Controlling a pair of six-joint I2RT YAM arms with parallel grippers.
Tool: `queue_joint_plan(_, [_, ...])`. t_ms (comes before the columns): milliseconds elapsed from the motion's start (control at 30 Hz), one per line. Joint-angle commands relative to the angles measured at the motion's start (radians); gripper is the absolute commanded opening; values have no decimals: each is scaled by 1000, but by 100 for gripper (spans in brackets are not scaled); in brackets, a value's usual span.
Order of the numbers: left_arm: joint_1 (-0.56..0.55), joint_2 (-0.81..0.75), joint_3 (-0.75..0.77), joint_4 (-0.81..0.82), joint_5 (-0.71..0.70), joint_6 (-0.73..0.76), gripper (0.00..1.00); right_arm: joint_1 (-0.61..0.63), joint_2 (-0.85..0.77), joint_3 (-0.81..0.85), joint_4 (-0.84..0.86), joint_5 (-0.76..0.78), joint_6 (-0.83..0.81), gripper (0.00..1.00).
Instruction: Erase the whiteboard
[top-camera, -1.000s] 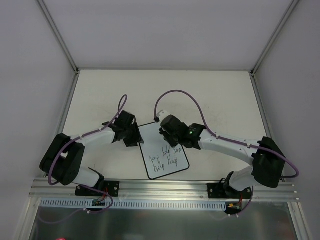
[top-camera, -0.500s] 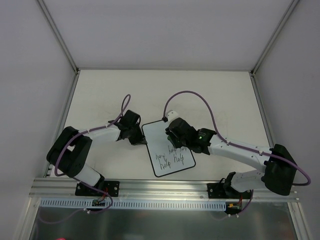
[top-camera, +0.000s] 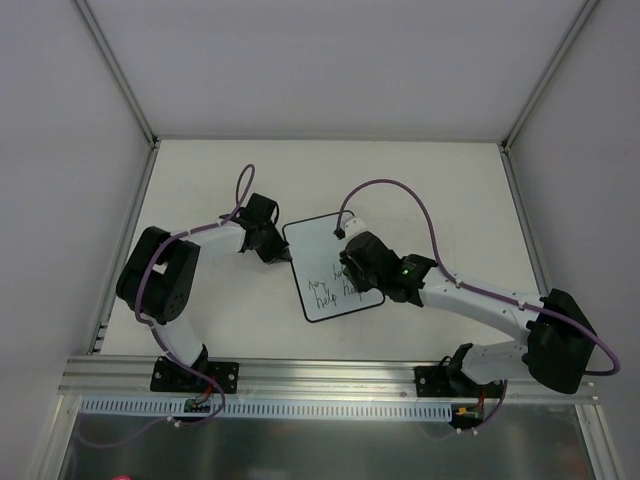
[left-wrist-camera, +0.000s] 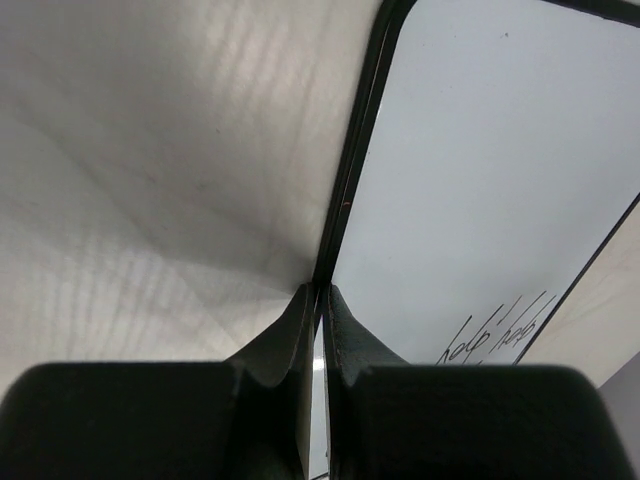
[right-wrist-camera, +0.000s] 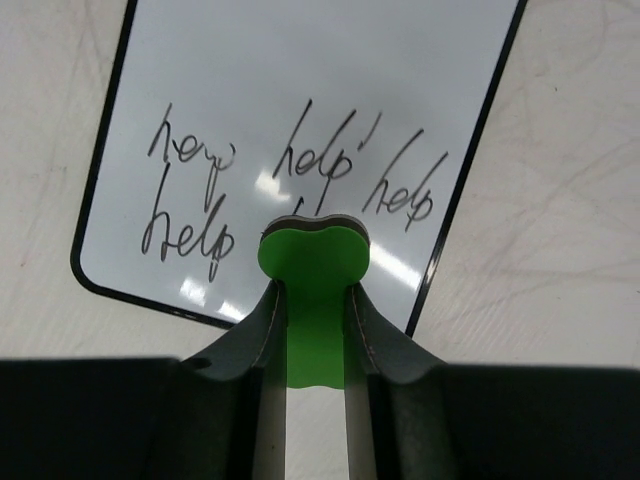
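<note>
The right gripper (right-wrist-camera: 315, 290) has its jaws clamped on the small green bone-shaped eraser (right-wrist-camera: 312, 248). The eraser's head sits just ahead of the fingertips, over the lower row of black handwriting (right-wrist-camera: 318, 158). The left gripper (left-wrist-camera: 320, 295) has its jaws pinched tight on the thin black border of the flat white rectangular whiteboard (left-wrist-camera: 480, 180), with the off-white tabletop (left-wrist-camera: 150, 150) on their other side. Over the last second the left arm has drawn the board away from the arm bases and turned it slightly, and the right arm followed. Every word remains, so I judge wiping has barely begun.
</note>
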Motion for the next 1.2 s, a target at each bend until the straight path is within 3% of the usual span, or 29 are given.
queue_joint_plan(0, [25, 38, -12, -135, -115, 37, 0, -18, -32, -8, 30, 28, 14, 0])
queue_joint_plan(333, [20, 24, -58, -132, -115, 69, 0, -26, 143, 139, 30, 11, 40, 0])
queue_joint_plan(833, [12, 10, -100, -130, -117, 84, 0, 83, 530, 476, -10, 81, 261, 0])
queue_joint_plan(1167, [12, 13, -101, -130, -141, 84, 0, 95, 643, 501, -10, 114, 338, 0])
